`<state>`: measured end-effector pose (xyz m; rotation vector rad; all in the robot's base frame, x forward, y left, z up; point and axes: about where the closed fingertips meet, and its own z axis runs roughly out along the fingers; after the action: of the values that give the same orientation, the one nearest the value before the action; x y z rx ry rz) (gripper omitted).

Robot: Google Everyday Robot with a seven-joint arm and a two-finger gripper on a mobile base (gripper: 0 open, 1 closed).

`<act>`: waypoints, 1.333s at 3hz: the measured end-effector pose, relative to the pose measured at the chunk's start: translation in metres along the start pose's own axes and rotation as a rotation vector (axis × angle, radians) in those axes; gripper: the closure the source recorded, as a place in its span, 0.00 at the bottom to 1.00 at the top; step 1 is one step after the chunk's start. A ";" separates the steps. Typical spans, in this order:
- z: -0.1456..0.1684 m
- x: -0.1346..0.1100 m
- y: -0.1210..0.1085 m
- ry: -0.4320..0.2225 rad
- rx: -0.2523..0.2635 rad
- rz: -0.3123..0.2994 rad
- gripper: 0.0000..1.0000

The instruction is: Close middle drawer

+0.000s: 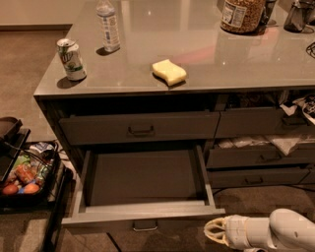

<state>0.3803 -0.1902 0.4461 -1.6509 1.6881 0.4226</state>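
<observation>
The middle drawer (142, 212) stands pulled far out in the lower centre of the frame. Its dark floor is bare to view, its paler side rims run back toward the cabinet, and its small metal handle (145, 226) sits in the middle of the front. Above it the slimmer top drawer (140, 129) is pushed in.

The gripper (212, 232) is at the lower right of the frame on a white arm (275, 232) that comes in from the right edge. It is just beside the drawer's front right corner and a little lower. The jaws look narrow, with the pale tips drawn close together and nothing between them. Whether they touch the drawer front cannot be made out.

On the grey table (206, 54) in the upper half of the frame stand a can (72, 59) at the left, a water bottle (108, 24) beyond it, a yellow sponge (169, 72) near the front edge and a jar (241, 15) at the upper right.
</observation>
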 end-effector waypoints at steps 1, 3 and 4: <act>0.036 0.030 -0.004 0.021 0.099 0.017 1.00; 0.046 0.032 -0.011 0.033 0.141 0.043 1.00; 0.060 0.029 -0.031 0.042 0.185 0.027 1.00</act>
<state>0.4283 -0.1736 0.3928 -1.5127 1.7275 0.2380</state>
